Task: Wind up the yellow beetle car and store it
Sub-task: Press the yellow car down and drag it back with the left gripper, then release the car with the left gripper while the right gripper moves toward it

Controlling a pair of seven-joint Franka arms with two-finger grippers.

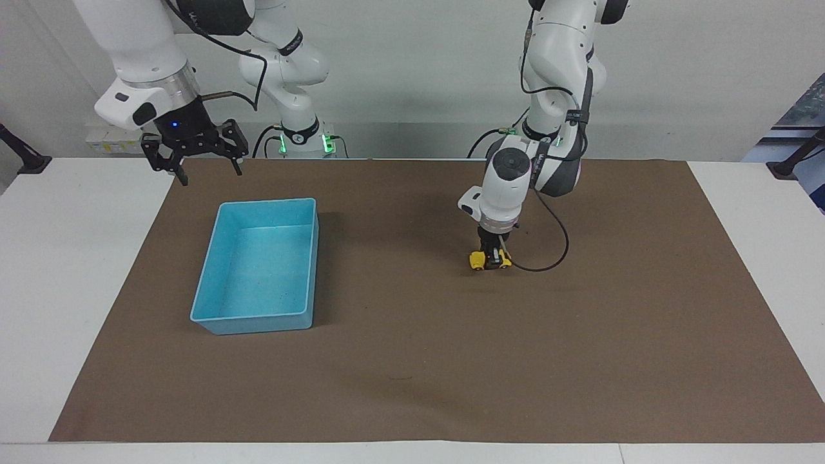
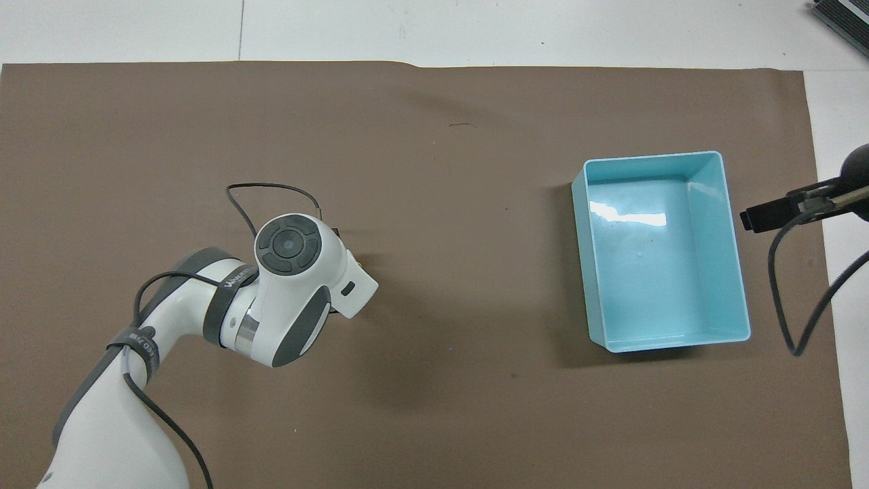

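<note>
We judge the task to be in its wind-up stage, with storage not yet done: the blue bin [image 1: 261,267] stands empty toward the right arm's end of the surface [image 1: 412,361], and the yellow beetle car [image 1: 490,260] is well apart from it, on the brown mat [image 1: 412,361] toward the left arm's end. The left claw [image 1: 493,256] is down at the car and clenched across its body, so that yellow shows on either side of the dark fingers; the wheels appear to be at or just on the mat. In the overhead view the left arm's wrist covers the car entirely. What comes next, in our judgement, is to finish the pull-back stroke and let the car go on the mat. The right claw [image 1: 193,158] waits with its fingers spread wide, grasping nothing, over the mat's edge near the bin.
</note>
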